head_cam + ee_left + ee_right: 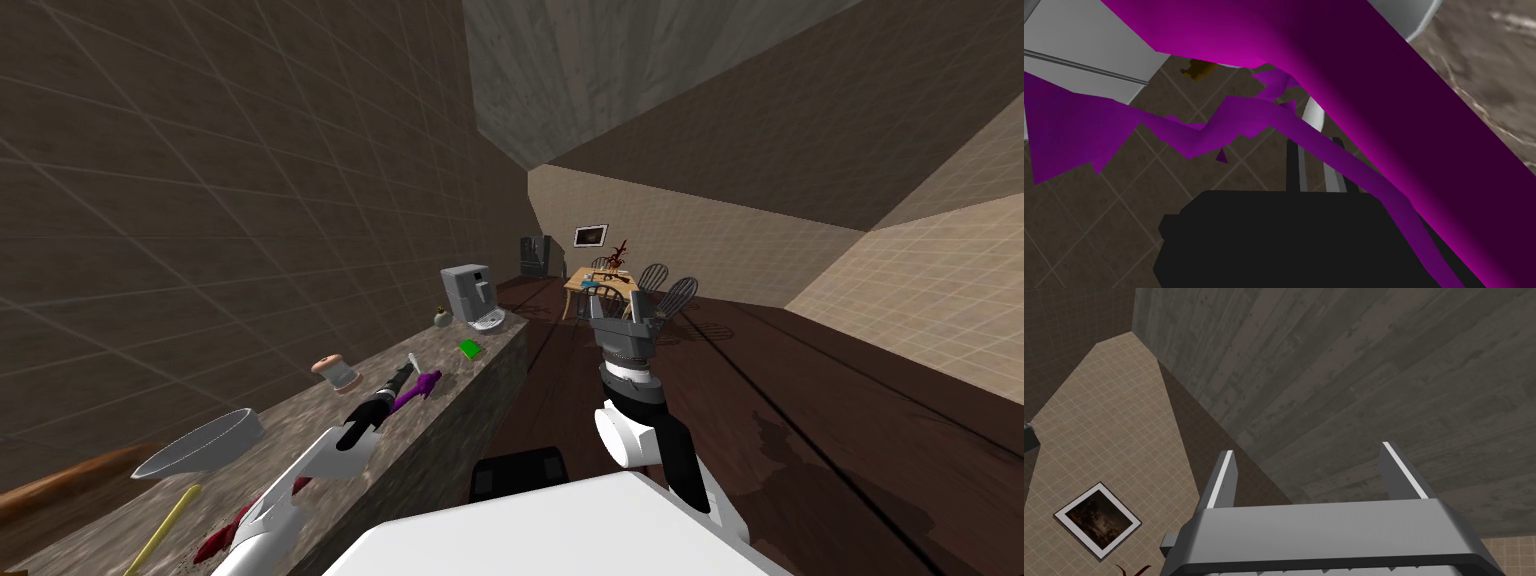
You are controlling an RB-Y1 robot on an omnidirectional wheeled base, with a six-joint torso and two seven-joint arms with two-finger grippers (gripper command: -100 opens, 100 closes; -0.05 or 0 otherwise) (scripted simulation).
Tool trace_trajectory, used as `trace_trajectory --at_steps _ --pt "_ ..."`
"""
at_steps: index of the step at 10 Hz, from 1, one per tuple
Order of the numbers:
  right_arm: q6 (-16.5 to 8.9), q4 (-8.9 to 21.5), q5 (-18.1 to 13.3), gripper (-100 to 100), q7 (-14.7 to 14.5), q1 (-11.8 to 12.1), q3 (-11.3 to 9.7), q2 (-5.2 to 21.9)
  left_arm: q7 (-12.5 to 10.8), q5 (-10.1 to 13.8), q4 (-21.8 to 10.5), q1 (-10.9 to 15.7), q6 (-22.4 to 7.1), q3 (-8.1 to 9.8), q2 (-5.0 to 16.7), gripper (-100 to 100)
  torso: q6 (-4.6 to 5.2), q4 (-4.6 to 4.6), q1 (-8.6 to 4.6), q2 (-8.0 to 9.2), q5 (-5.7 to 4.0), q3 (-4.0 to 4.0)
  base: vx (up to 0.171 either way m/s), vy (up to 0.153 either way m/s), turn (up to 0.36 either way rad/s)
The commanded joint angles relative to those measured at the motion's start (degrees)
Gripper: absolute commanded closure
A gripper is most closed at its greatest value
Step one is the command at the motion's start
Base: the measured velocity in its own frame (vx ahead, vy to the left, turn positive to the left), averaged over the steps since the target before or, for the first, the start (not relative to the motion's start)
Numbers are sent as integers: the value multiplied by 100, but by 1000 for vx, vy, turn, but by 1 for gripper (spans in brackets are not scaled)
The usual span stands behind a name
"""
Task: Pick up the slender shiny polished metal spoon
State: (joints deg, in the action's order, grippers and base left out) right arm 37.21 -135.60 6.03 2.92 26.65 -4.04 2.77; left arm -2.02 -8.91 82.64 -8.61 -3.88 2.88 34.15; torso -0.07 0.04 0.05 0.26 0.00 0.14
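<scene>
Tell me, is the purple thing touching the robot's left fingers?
Cannot tell. In the left wrist view the purple thing crosses in front of the fingers of the left gripper, hiding any contact or gap.

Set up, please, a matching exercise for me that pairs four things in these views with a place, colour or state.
1. spoon
2. right gripper
3. coffee machine
4. square pad

A. green
B. at the far end of the counter
C. open
D. held by the shut left gripper

Pairs: 1-D, 2-C, 3-B, 4-A.
</scene>
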Motion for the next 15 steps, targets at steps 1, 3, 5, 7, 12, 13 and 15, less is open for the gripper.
trace_trajectory --at_steps 1,3,5,7,12,13,15 --pt "0 0 0 0 0 0 0 0 -75 104 65 -34 -220 -70 142 -100 0 0 0 0 0 0 -145 22 -39" --pt "0 0 0 0 0 0 0 0 -153 222 128 -73 -416 -139 313 -100 -7 3 -3 28 3 16 -115 6 -28" --pt "0 0 0 0 0 0 0 0 -245 363 204 -123 -644 -214 515 -100 -11 1 8 30 6 16 -102 32 -40" --pt "0 0 0 0 0 0 0 0 -349 521 291 -184 -895 -292 742 -100 -17 2 10 33 6 18 -102 21 -45" --pt "0 0 0 0 0 0 0 0 -640 969 550 -382 -1576 -484 1373 -100 -26 2 13 41 5 22 -96 26 -75" --pt "0 0 0 0 0 0 0 0 -700 1061 609 -429 -1712 -519 1503 -100 -27 2 17 38 5 21 -57 41 -84" --pt "0 0 0 0 0 0 0 0 -819 1239 734 -528 -1972 -581 1759 -100 -28 -1 25 29 7 15 -48 44 -110"
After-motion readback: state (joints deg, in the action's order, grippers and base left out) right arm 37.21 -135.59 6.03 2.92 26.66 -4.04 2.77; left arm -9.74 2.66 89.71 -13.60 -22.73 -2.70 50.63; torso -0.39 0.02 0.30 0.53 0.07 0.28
